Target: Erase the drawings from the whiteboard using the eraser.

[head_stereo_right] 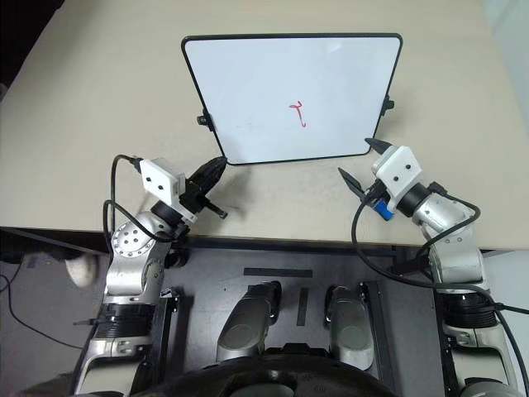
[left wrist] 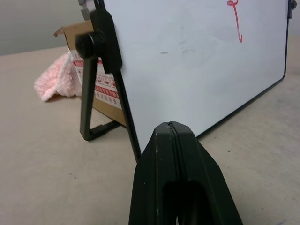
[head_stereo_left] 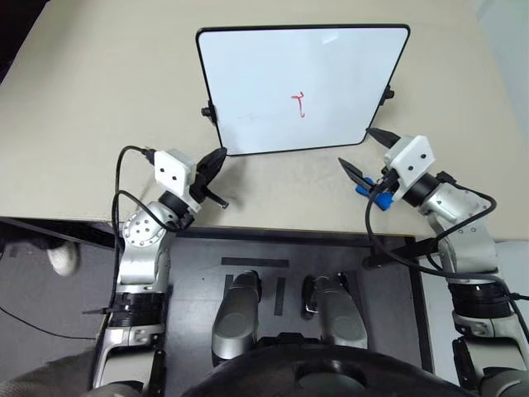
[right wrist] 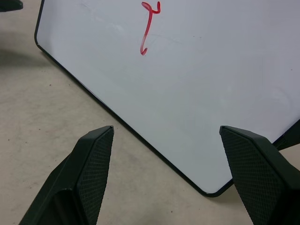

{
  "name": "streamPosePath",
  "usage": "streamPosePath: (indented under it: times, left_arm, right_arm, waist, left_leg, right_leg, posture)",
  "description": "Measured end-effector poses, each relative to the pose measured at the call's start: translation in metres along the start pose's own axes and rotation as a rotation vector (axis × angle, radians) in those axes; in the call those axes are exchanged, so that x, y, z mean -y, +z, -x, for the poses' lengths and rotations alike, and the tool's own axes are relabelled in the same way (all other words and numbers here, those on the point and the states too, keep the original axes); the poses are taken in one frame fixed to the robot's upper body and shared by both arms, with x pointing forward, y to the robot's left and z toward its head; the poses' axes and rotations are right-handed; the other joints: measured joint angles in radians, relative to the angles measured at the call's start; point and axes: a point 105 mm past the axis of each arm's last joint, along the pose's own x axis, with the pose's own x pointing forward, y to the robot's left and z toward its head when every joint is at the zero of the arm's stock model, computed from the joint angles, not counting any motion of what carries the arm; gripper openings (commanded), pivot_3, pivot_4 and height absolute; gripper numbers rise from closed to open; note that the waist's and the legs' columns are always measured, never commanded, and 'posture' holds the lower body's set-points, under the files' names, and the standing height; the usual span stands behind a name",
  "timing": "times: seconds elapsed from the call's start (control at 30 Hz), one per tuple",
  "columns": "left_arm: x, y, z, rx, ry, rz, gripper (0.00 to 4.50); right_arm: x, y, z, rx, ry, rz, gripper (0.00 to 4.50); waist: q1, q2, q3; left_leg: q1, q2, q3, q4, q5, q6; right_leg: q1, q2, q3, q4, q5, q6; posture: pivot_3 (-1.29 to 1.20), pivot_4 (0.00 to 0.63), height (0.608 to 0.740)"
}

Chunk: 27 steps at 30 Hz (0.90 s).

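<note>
Your right gripper (head_stereo_left: 361, 154), fingers spread and empty, flanks the framed whiteboard's (head_stereo_left: 248, 74) near-right corner; your left gripper (head_stereo_left: 216, 161), fingers closed, braces its near-left corner.

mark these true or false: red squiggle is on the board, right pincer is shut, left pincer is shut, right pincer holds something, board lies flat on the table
1. A red squiggle is on the board. True.
2. The right pincer is shut. False: its fingers stand wide apart.
3. The left pincer is shut. True: its fingers meet with nothing between them.
4. The right pincer holds something. False: its gap is empty.
5. The board lies flat on the table. False: it stands tilted on a black stand.
</note>
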Motion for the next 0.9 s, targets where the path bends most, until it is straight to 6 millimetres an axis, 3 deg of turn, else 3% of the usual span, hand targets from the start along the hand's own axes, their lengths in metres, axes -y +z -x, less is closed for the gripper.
streamPosePath:
  times: [0.17,0.53,0.63,0.9]
  left_arm:
    - [0.0,0.005,-0.004,0.014,-0.019,-0.01,0.0]
    - [0.003,0.009,-0.014,0.043,-0.03,0.004,0.0]
    - [0.005,0.009,-0.015,0.053,-0.023,0.012,0.0]
    - [0.008,0.004,-0.007,0.046,0.001,0.026,0.0]
  right_arm:
    - [-0.005,-0.002,0.003,-0.002,0.001,-0.012,3.81]
    - [-0.007,-0.003,0.008,-0.028,0.024,-0.008,3.81]
    - [-0.008,-0.003,0.008,-0.029,0.037,-0.01,3.81]
    - [-0.004,-0.004,0.001,-0.023,0.062,-0.002,3.81]
  waist:
    - [0.0,0.0,0.0]
    - [-0.001,0.0,0.0]
    - [-0.001,0.0,0.0]
    - [-0.001,0.0,0.0]
  left_leg:
    - [0.001,0.0,0.0,0.0,-0.001,0.001]
    - [0.001,0.0,0.0,0.0,-0.001,0.001]
    - [0.001,0.0,0.0,0.0,-0.001,0.0]
    - [0.0,0.0,0.0,0.0,-0.001,0.001]
  right_leg:
    - [0.0,0.009,0.016,0.0,0.0,0.0]
    - [0.0,0.01,0.017,-0.001,-0.001,0.001]
    - [0.0,0.01,0.017,-0.001,-0.006,0.01]
    - [0.0,0.01,0.017,0.0,-0.006,0.009]
  posture:
    - [0.0,0.15,0.74]
    - [0.0,0.15,0.74]
    - [0.0,0.15,0.74]
    - [0.0,0.15,0.74]
